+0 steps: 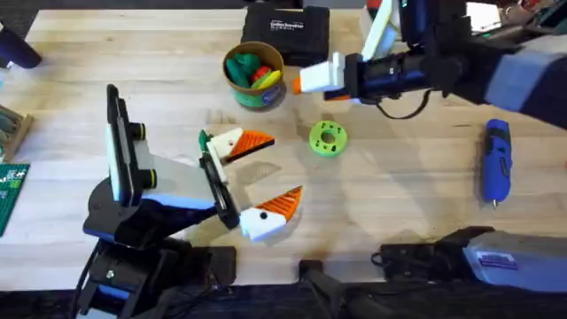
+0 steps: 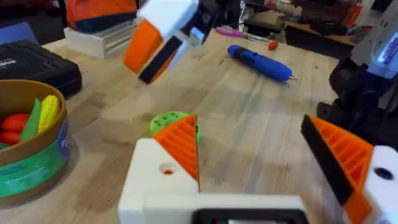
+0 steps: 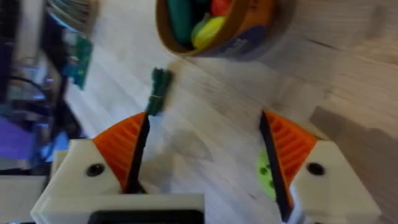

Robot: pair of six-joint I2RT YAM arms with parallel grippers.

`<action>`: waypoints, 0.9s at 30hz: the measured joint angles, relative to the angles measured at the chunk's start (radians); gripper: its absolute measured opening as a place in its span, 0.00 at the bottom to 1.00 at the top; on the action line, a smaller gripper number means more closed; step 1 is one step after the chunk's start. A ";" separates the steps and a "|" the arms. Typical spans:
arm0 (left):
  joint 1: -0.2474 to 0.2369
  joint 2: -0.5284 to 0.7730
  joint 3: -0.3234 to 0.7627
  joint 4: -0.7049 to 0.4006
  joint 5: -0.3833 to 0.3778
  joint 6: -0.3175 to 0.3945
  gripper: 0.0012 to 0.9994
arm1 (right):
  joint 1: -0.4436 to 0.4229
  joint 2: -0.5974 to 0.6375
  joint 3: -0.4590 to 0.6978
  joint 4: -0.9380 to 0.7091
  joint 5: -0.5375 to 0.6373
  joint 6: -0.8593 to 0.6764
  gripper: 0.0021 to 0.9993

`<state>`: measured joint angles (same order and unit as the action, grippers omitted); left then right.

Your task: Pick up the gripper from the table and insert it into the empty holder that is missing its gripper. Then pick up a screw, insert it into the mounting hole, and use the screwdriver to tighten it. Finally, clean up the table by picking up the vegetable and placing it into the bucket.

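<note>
The right end effector (image 1: pixel 299 82) hangs released beside the bucket (image 1: pixel 253 75). The left end effector (image 1: pixel 270 173) is released too. At the surface's (image 1: pixel 399 159) 3 o'clock lies the screwdriver (image 1: pixel 495 163); the vegetable (image 3: pixel 159 91) lies near the bucket.

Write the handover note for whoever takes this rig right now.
Left hand: open, empty.
Right hand: open, empty, close to the bucket.
Screwdriver: lying on the table, right side, not held.
Vegetable: on the table beside the bucket, not in it.
Done: all four fingers on the two hands carry orange tips; cannot tell about the screw.
Left: put the vegetable in the bucket.
</note>
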<state>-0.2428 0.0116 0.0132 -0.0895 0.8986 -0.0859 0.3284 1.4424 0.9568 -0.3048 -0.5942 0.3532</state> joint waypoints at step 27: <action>0.000 0.000 0.000 0.000 0.000 0.000 0.99 | 0.261 0.052 0.023 -0.439 0.553 -0.280 0.42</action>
<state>-0.2428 0.0116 0.0132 -0.0895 0.8989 -0.0856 0.5892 1.4945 0.9802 -0.7441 -0.0414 0.0731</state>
